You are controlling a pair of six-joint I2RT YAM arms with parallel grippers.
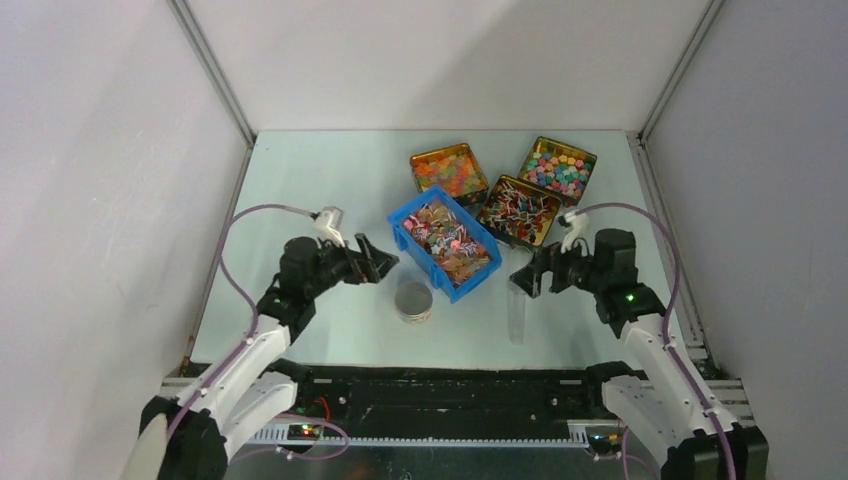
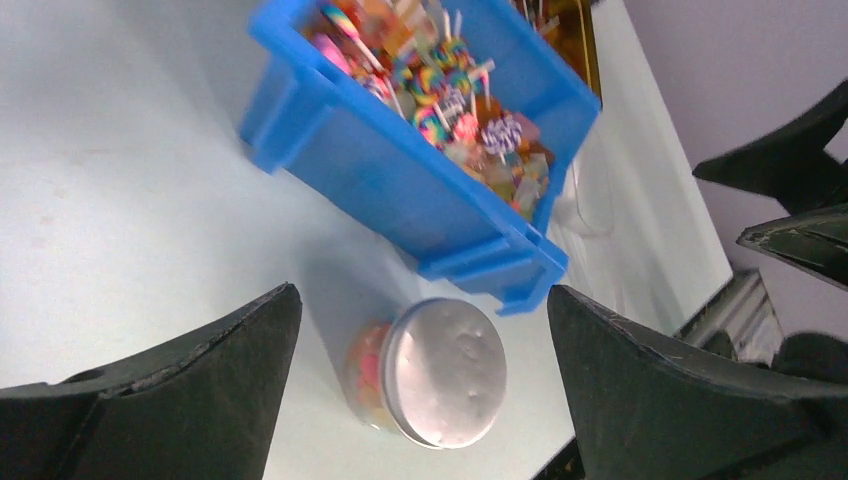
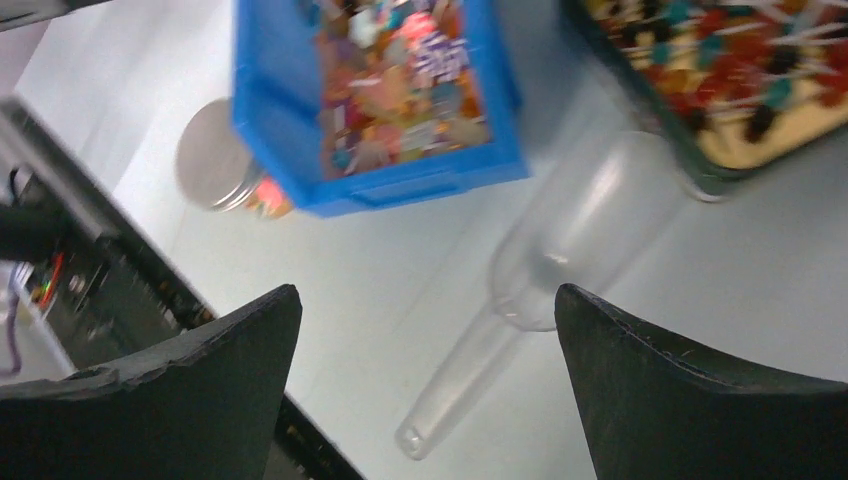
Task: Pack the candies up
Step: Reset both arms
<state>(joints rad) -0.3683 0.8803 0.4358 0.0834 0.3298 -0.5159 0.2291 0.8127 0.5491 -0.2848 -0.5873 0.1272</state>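
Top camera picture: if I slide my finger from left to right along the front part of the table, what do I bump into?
left gripper → jar with the silver lid → clear scoop

A clear scoop (image 3: 570,240) is seen lying beside a blue bin (image 3: 400,185) heaped with candies (image 3: 400,90), framed by the spread fingers (image 3: 180,390) of the right gripper (image 3: 425,297); a silver-lidded jar (image 3: 213,158) is glimpsed left of the bin.
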